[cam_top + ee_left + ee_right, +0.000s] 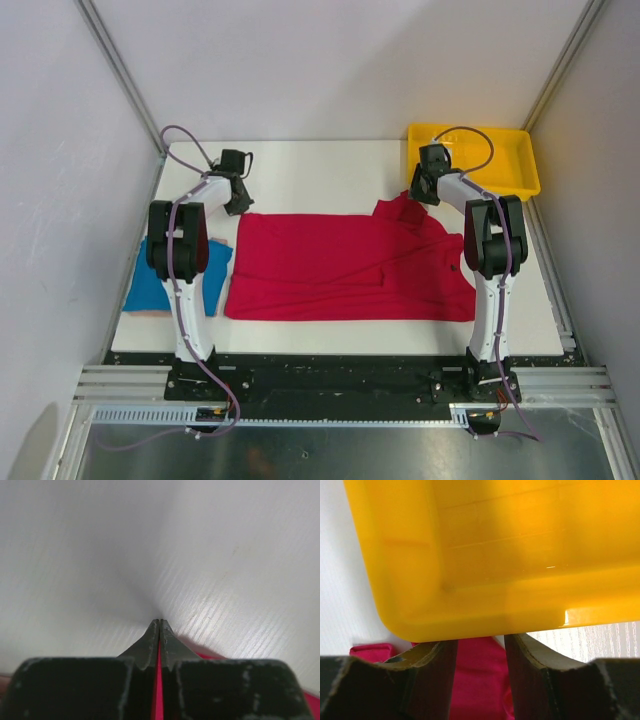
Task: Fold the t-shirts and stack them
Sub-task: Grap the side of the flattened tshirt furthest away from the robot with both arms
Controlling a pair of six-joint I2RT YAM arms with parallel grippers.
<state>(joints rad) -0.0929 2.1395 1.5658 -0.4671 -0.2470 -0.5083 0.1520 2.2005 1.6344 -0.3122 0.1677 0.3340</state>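
- White table [320, 165] is lying between pale walls [330, 60]; yellow tray [512, 187] upper right.
- Red t-shirt [340, 270] is lying centre, long axis left-right, collar upper right; blue t-shirt [150, 285] at left.
- Left gripper [160, 624] is pinching red cloth; right gripper [480, 642] is gaping.
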